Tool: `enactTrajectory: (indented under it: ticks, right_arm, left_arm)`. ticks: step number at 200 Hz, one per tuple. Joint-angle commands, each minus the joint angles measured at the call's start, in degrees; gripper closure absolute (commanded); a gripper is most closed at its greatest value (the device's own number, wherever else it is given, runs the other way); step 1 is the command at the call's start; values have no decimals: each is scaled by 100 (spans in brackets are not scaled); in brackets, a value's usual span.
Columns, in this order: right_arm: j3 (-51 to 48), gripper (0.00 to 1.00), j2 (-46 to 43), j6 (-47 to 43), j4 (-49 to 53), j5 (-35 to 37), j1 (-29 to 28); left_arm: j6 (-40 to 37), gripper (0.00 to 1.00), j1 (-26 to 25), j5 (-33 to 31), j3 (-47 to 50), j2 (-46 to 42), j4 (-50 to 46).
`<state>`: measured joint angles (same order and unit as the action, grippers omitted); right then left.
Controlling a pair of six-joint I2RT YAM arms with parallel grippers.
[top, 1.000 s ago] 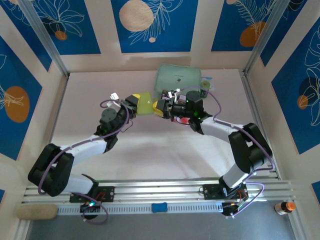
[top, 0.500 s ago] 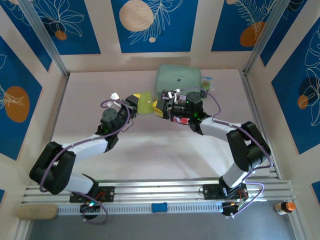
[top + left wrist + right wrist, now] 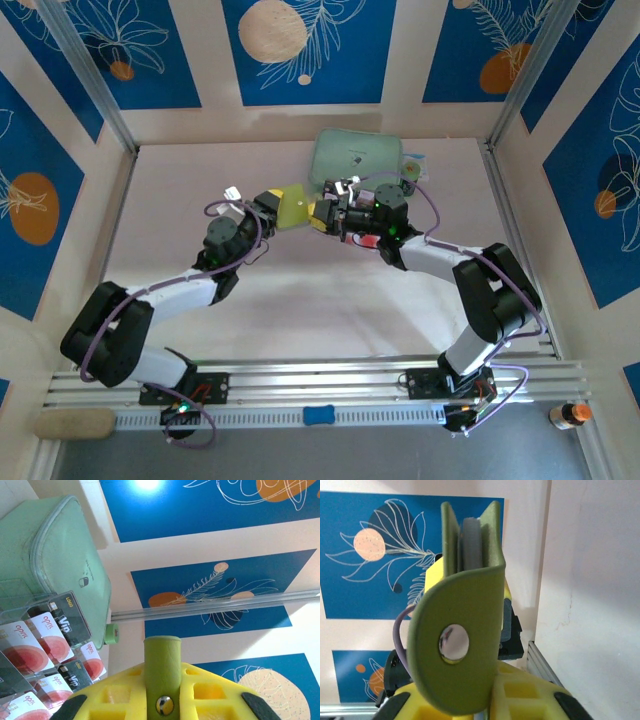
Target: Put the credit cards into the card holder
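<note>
Top view: L gripper & R gripper meet mid-table, card holder between them, just in front of mint zip case.
L wrist view: L jaws closed, pinching holder's olive strap w/ snap.
R wrist view: R jaws closed on folded holder; flap w/ round metal snap, grey inside.
Credit cards in clear tray beside case, per L wrist view.
Legible: "VIP", "LOGO".
Counts: 1 holder, 1 case, 1 tray; cards several, overlapped, exact no. unclear.
</note>
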<state>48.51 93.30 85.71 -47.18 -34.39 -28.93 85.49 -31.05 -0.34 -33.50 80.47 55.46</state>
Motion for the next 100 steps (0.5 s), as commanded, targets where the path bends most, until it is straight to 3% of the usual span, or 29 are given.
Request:
enactTrajectory:
  ticks: [1, 25, 68, 100]
  right_arm:
    - [-96, 99, 5, -14, -158, -199, -35]
    - [-195, 100, -30, -88, -89, -191, 18]
    - [-527, 100, -295, -821, 764, -132, 63]
    - [-749, 100, -641, -1759, 1988, 198, 39]
  left_arm:
    - [36, 100, -127, 145, -127, 83, 283]
    - [-36, 99, -125, 196, -75, 118, 289]
    - [-455, 39, 14, 326, 354, -116, 18]
    - [-1131, 4, 285, 612, 626, -715, -1108]
